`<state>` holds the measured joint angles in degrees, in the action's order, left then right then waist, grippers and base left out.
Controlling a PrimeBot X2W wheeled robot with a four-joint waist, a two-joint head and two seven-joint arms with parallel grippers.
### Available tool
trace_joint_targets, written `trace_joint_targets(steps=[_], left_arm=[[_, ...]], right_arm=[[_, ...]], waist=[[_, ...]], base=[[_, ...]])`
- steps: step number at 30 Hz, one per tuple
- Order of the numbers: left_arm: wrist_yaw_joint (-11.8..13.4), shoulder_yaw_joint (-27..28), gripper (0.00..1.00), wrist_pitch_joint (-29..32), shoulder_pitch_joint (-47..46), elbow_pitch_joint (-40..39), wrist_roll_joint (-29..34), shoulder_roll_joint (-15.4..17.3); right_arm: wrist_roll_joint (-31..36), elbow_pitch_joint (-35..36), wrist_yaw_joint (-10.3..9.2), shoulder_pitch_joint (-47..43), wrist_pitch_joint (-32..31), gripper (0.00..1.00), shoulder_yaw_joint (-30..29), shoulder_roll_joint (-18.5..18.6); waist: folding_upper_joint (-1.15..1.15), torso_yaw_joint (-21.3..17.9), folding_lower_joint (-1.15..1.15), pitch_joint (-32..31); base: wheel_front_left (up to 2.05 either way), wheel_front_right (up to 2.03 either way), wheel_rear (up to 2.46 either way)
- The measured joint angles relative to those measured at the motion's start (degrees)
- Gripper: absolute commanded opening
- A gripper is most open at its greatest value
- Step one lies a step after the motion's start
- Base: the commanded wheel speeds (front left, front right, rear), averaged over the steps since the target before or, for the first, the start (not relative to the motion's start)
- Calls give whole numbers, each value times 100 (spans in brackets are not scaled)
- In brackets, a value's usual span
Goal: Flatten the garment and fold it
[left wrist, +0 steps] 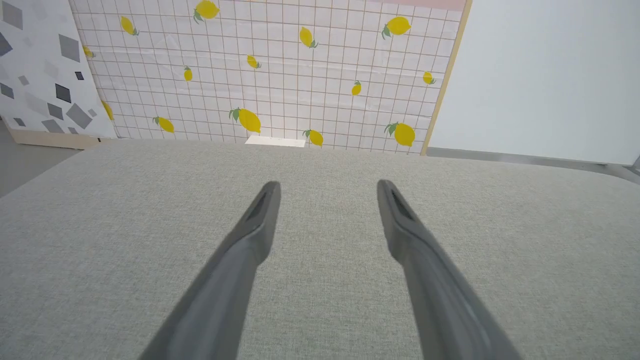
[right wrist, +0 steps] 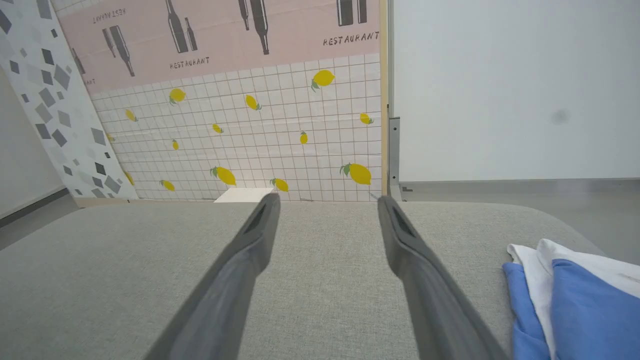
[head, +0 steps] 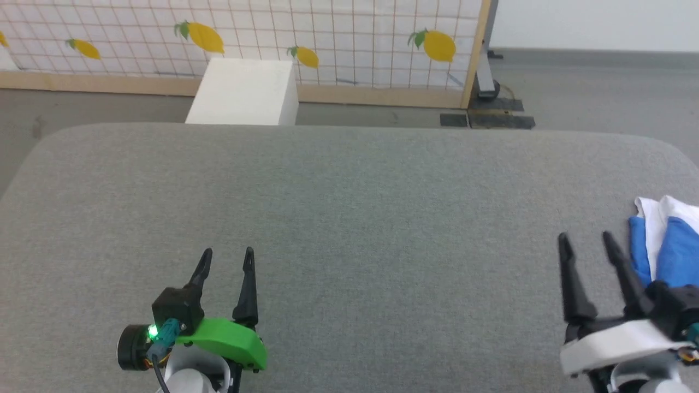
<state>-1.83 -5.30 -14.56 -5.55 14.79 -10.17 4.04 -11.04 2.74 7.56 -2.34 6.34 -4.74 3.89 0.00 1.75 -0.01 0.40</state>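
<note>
Blue-white garment (head: 669, 243) bunched just right of right gripper (head: 587, 238) fingers.

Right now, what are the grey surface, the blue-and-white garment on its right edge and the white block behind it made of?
Grey surface: likely woven upholstery over padding; matte, flecked weave, rounded corners. Blue-and-white garment: soft knit, probably cotton; matte, limp folds. White block: rigid, smooth matte faces, crisp edges; painted board or foam, can't tell.

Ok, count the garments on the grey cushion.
1: the garment lies bunched at the right edge of the cushion, beside the right gripper; it runs out of frame, so more may be hidden.
</note>
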Motion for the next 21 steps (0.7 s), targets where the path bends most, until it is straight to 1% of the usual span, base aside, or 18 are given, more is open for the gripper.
trace_joint_targets(steps=[3, 9, 15, 21], left_arm=[[11, -24, 100, -15, 72, 41, -1, -4], [10, -85, 100, -16, 201, 83, -60, -13], [-9, -137, 100, -16, 223, 126, -169, -34], [-8, -158, 100, -16, 223, 148, -193, -40]], right_arm=[[34, 19, 1, -163, 19, 100, 57, -74], [-60, 20, 0, -360, 24, 100, 64, -85], [-224, 18, 0, -447, 32, 100, 93, -87], [-255, 22, 0, -447, 32, 100, 105, -88]], waist=[[0, 55, 0, -94], [0, 91, 0, -233], [0, 125, 0, -246], [0, 156, 0, -243]], base=[[0, 0, 0], [0, 0, 0], [0, 0, 0], [0, 0, 0]])
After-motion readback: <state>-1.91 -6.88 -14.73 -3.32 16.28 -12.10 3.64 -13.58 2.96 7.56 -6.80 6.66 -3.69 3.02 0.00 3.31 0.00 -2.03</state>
